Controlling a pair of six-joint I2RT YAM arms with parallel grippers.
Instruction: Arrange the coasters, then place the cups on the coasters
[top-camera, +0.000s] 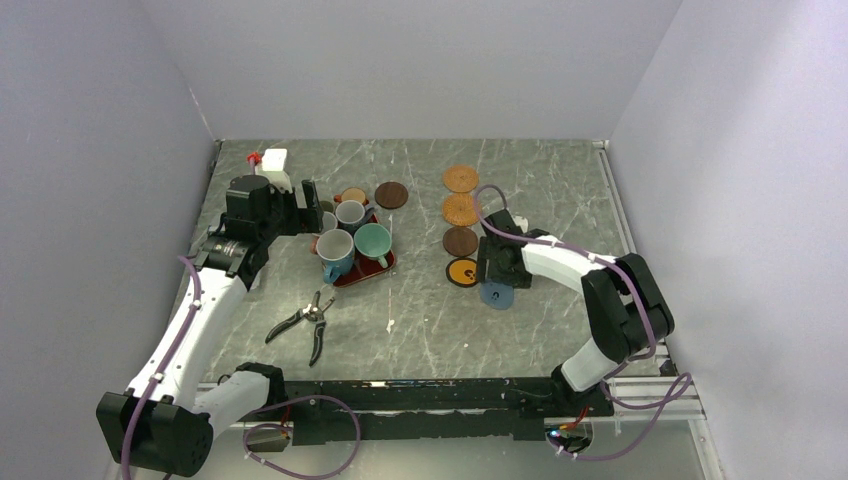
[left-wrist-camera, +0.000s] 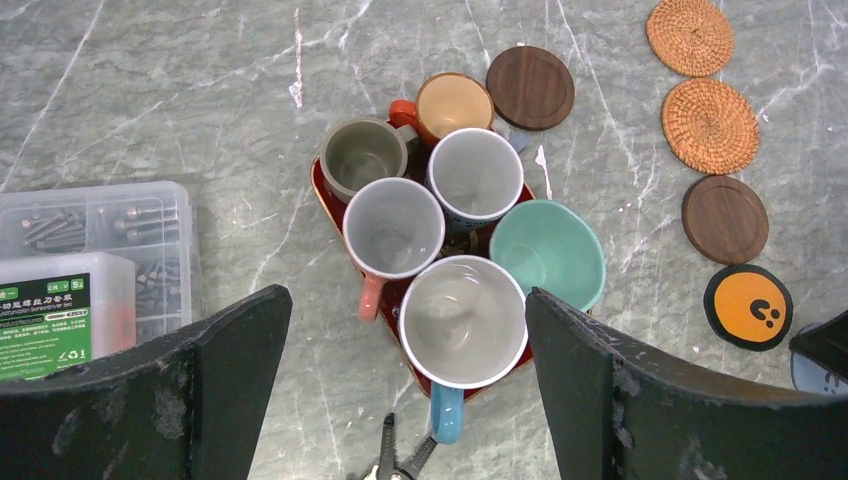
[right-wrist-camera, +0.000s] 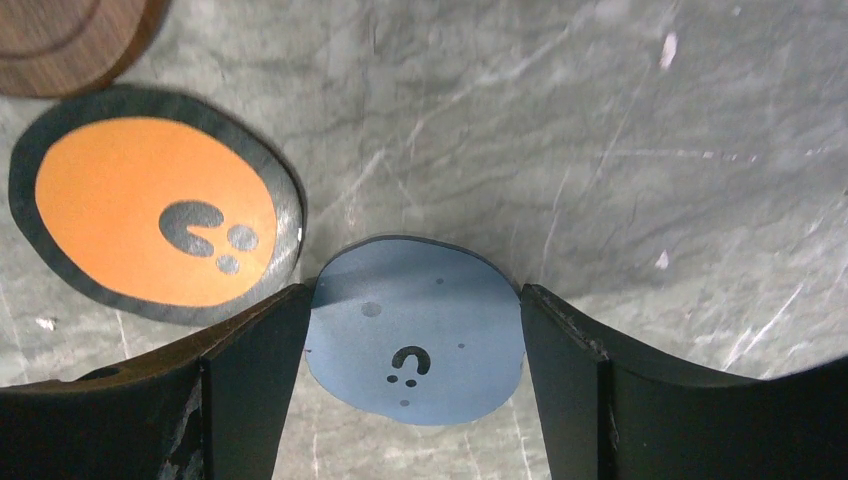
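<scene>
Six cups crowd a red tray (left-wrist-camera: 325, 188): orange-brown (left-wrist-camera: 455, 104), olive (left-wrist-camera: 362, 155), grey-white (left-wrist-camera: 475, 172), pink-handled white (left-wrist-camera: 393, 227), teal (left-wrist-camera: 547, 253) and blue with a white inside (left-wrist-camera: 463, 320). My left gripper (left-wrist-camera: 405, 300) hovers open above them, holding nothing. Two woven orange coasters (top-camera: 460, 178) (top-camera: 460, 210), a dark brown one (top-camera: 460, 241) and a black one with an orange face (top-camera: 463, 272) form a column on the right. Another dark brown coaster (top-camera: 391, 194) lies beside the tray. My right gripper (right-wrist-camera: 413, 290) is shut across the blue coaster (right-wrist-camera: 415, 320), just below the column.
Pliers (top-camera: 305, 325) lie on the table in front of the tray. A clear plastic box of screws (left-wrist-camera: 90, 250) sits left of the tray, near a small white and red object (top-camera: 270, 163). Grey walls close the table on three sides.
</scene>
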